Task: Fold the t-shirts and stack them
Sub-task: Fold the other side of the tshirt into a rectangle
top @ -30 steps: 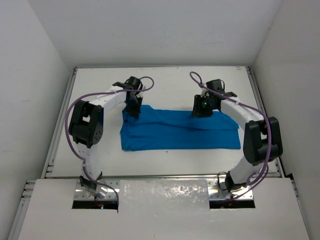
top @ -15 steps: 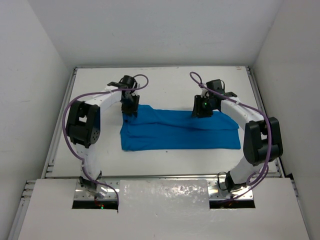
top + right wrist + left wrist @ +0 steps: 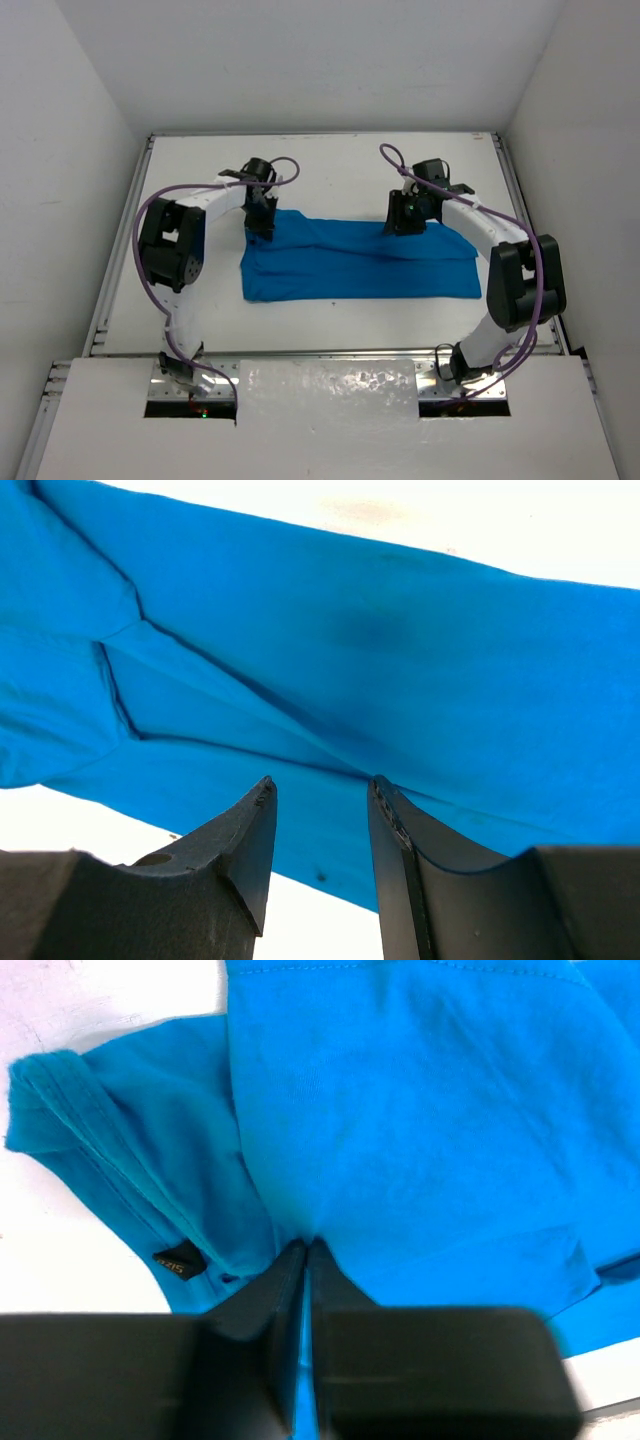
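As the t-shirt stretches side to side, our left gripper pinches it near its left end; our right gripper hangs spread above.

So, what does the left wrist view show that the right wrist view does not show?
Only the left wrist view: the left gripper with its black fingers shut, pinching the plain bright blue cloth t-shirt, and a small dark size label on the cloth. Only the right wrist view: the right gripper with its fingers apart, and long fold creases running across the cloth. Both: the blue t-shirt lying on the white table.
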`<state>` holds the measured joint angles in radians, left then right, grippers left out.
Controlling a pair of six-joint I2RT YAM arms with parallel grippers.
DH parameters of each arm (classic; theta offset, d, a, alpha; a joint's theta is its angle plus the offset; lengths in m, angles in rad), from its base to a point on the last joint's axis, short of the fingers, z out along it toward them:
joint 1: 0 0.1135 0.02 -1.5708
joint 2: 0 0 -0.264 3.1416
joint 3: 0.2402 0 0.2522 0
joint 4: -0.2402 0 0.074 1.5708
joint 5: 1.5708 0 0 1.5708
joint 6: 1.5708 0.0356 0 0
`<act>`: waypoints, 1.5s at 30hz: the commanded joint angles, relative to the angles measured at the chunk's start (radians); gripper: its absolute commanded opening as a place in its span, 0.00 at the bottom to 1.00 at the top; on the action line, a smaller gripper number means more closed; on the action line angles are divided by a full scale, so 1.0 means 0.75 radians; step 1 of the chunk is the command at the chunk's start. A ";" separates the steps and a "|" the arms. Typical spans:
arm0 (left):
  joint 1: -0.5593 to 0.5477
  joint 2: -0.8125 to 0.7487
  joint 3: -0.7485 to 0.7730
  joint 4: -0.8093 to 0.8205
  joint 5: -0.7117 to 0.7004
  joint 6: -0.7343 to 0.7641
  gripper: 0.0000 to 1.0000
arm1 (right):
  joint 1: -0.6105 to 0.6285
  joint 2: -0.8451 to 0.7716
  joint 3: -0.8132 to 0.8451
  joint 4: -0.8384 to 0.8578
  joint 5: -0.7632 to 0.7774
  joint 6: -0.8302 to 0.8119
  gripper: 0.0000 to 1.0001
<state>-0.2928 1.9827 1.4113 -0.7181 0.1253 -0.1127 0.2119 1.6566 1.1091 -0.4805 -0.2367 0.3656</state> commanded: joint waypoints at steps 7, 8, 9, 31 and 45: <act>0.006 -0.054 0.033 0.056 -0.003 -0.032 0.00 | 0.004 -0.043 0.045 -0.016 0.019 -0.029 0.40; 0.006 -0.062 0.049 0.049 0.001 -0.040 0.00 | 0.004 -0.039 0.049 -0.018 0.021 -0.031 0.40; 0.008 -0.075 0.098 0.045 0.019 -0.050 0.00 | 0.004 -0.039 0.053 -0.022 0.021 -0.031 0.40; 0.063 0.060 0.368 0.039 0.316 -0.214 0.00 | 0.004 -0.067 0.004 -0.002 0.023 -0.019 0.40; 0.075 -0.357 -0.219 0.049 -0.022 -0.257 0.55 | 0.002 -0.055 0.010 -0.018 0.029 -0.050 0.40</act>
<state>-0.2508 1.7695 1.2236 -0.7502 0.1745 -0.2821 0.2119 1.6421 1.1091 -0.5056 -0.2161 0.3428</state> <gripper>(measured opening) 0.516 0.404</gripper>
